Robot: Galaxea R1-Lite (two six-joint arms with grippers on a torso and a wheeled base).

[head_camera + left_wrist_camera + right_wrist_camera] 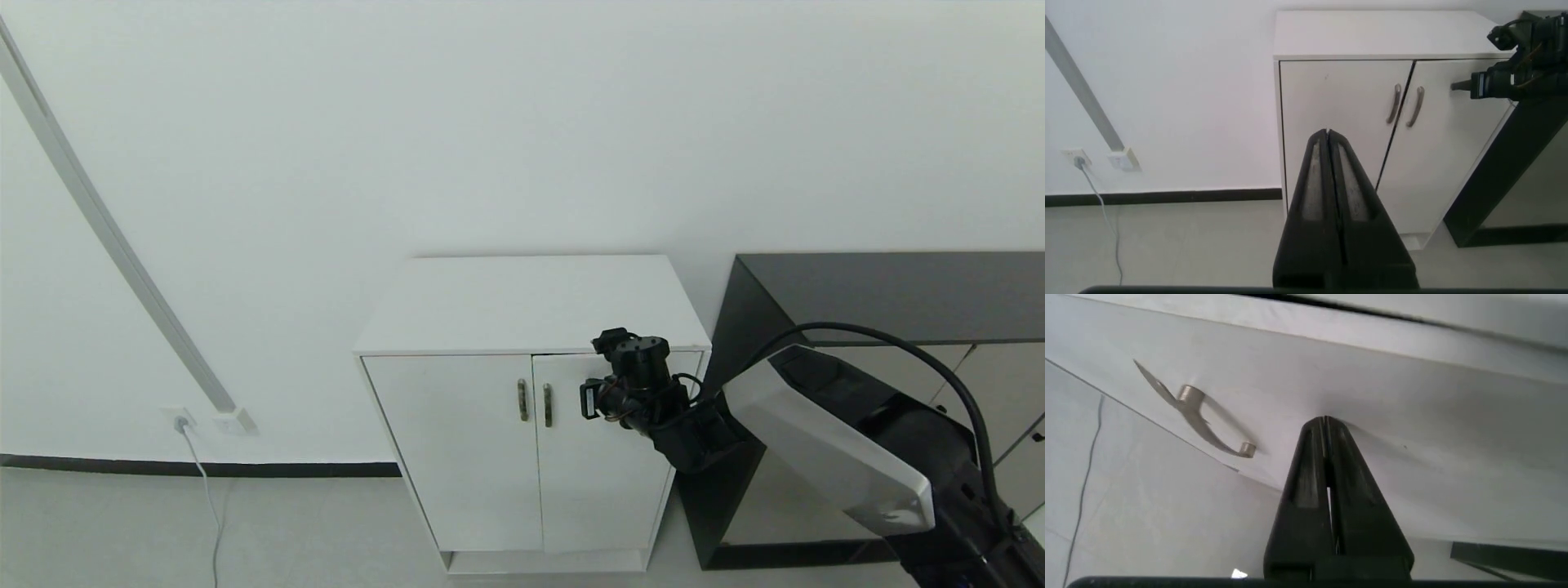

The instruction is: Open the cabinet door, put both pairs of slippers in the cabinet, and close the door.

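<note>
A white cabinet (531,302) stands against the wall with its left door closed and its right door slightly ajar. Two metal handles (522,400) (547,405) sit side by side at the seam between the doors. My right gripper (589,398) is held in front of the upper part of the right door (604,490), just right of its handle. In the right wrist view this gripper (1327,422) is shut, its tip close to the door face beside the handle (1212,425). My left gripper (1327,133) is shut on nothing, well back from the cabinet (1372,37), level with the left door.
A black cabinet (882,294) with mirrored fronts stands directly right of the white one. A grey conduit (106,229) runs diagonally down the wall to a socket (181,422) with a hanging cable. Bare floor lies left of and before the cabinet.
</note>
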